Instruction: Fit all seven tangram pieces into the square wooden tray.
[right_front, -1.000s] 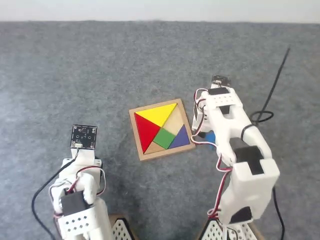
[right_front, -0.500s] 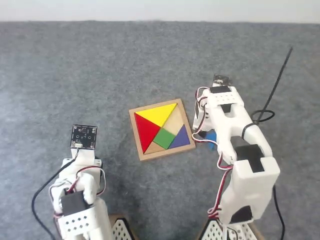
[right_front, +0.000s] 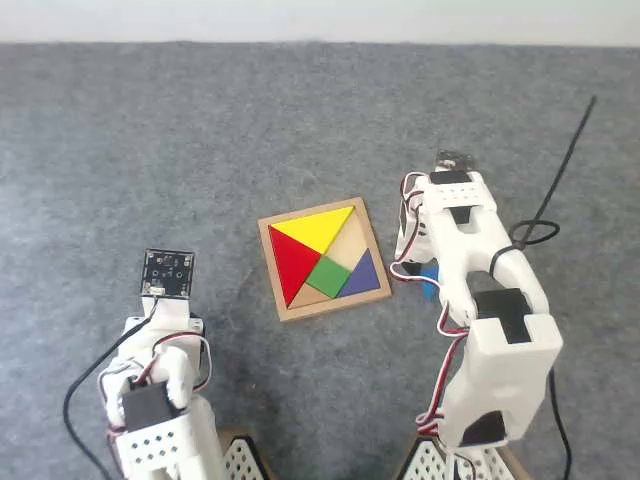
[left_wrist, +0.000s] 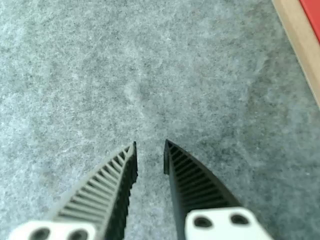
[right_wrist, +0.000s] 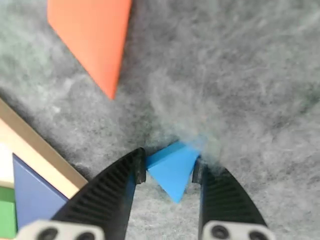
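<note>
Bare grey felt counter (left_wrist: 125, 60) lies open ahead of the left gripper (left_wrist: 150, 148), with the square wooden tray (left_wrist: 300, 45) rim off to one side. The right gripper (right_wrist: 169, 162) has its fingers pressed against a small blue triangular piece (right_wrist: 172, 172), crowded by the tray rim just beside one finger and an orange flat piece (right_wrist: 92, 40) near ahead.

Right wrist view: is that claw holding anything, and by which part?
Yes. The right gripper pinches the blue triangle between its fingertips, one on each of two opposite sides. The left gripper holds nothing.

A grey, felt-like surface (right_front: 150, 130) runs across the whole scene, evenly lit, meeting a pale band (right_front: 300, 20) along its far edge
</note>
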